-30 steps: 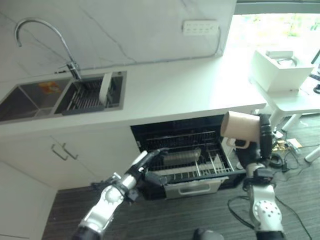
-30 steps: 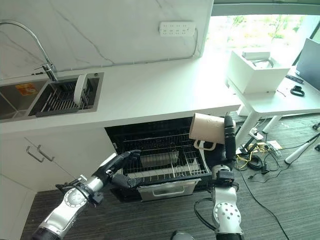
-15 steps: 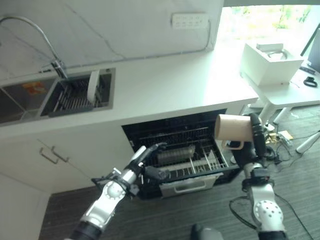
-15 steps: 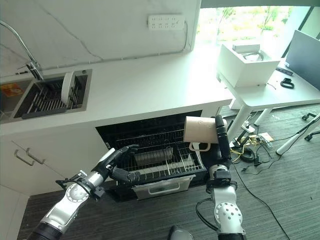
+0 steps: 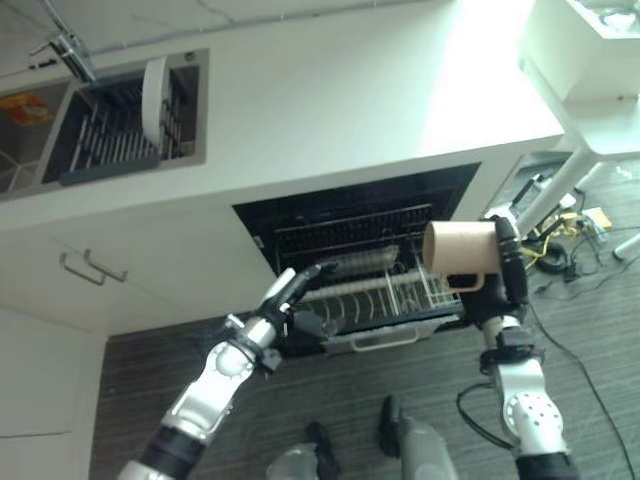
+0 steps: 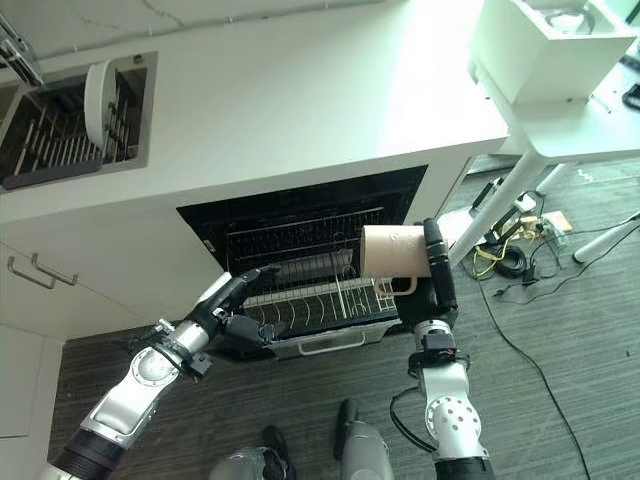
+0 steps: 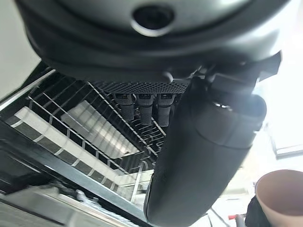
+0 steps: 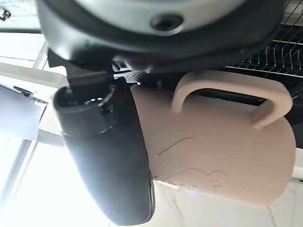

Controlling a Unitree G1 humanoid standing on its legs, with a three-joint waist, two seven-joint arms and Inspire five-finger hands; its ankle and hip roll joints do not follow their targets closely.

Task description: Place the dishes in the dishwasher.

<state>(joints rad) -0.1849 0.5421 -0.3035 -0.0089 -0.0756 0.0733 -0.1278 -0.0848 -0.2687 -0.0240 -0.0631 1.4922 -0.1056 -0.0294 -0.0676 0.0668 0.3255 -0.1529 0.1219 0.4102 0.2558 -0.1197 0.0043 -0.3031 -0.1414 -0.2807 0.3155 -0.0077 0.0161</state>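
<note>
A beige mug (image 5: pixel 455 255) lies on its side in the air, mouth toward the left and handle down, with my right hand (image 5: pixel 508 270) shut on it. It hangs just over the right end of the pulled-out dishwasher rack (image 5: pixel 385 290). The right wrist view shows the mug (image 8: pixel 222 156) with my thumb (image 8: pixel 109 156) pressed along its side. My left hand (image 5: pixel 290 295) is open, fingers straight, at the rack's front left corner. A pale, flat rectangular piece lies in the rack. A white plate (image 5: pixel 153 82) stands upright in the sink's drying rack.
The dishwasher sits open under the white counter (image 5: pixel 330 110). A cabinet door with a bar handle (image 5: pixel 90 268) is to its left. A white table (image 6: pixel 560 140) holding a white box (image 6: pixel 545 40) stands at the right, with cables on the floor (image 6: pixel 520 265) beneath.
The camera has tipped down and closer, so the whole picture shifted. The mug now sits a little nearer the rack's right end. The left hand stays at the rack's front.
</note>
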